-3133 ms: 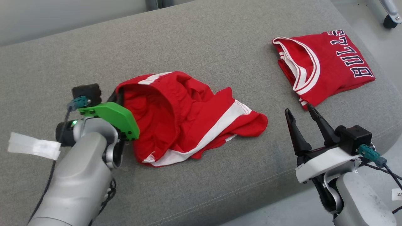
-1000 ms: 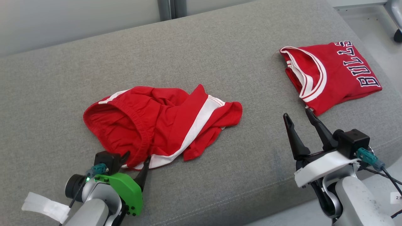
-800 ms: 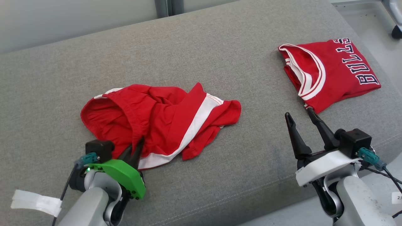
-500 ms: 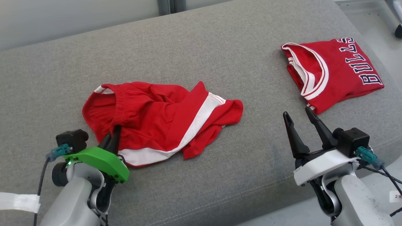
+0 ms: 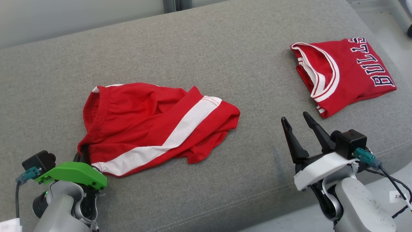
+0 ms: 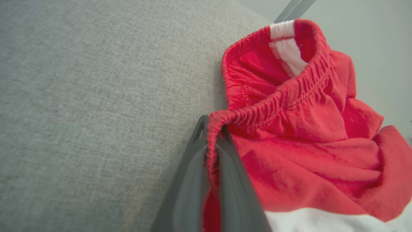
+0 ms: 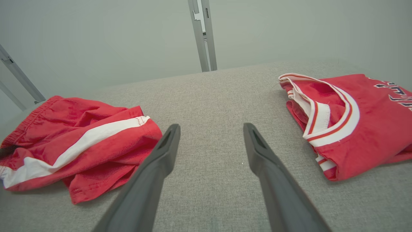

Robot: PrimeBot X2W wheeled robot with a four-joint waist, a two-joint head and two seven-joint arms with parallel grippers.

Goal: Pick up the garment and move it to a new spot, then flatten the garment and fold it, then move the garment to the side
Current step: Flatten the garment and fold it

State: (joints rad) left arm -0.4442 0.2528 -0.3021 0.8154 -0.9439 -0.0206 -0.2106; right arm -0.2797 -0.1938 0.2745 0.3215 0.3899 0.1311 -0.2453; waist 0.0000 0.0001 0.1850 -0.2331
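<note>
The garment, red shorts (image 5: 154,125) with a white side stripe, lies crumpled on the grey cushion (image 5: 206,58), left of centre. My left gripper (image 5: 84,154) sits at the lower left, shut on the near corner of the elastic waistband (image 6: 273,100); in the left wrist view the red hem is pinched at my gripper (image 6: 212,129), between the two dark fingers. The shorts (image 7: 74,141) also lie at the left of the right wrist view. My right gripper (image 5: 297,122) hovers open at the lower right, above bare cushion, with nothing between its fingers (image 7: 161,154).
A folded red jersey (image 5: 344,74) with white trim and dark lettering lies at the back right of the cushion; it shows as well in the right wrist view (image 7: 354,119). The cushion's front edge runs under the base of my right gripper. Pale floor (image 5: 383,22) lies beyond the right end.
My left gripper closed on the waistband's near corner and has pulled it toward the lower left. The shorts have stretched out and lie flatter. The right arm has barely moved.
</note>
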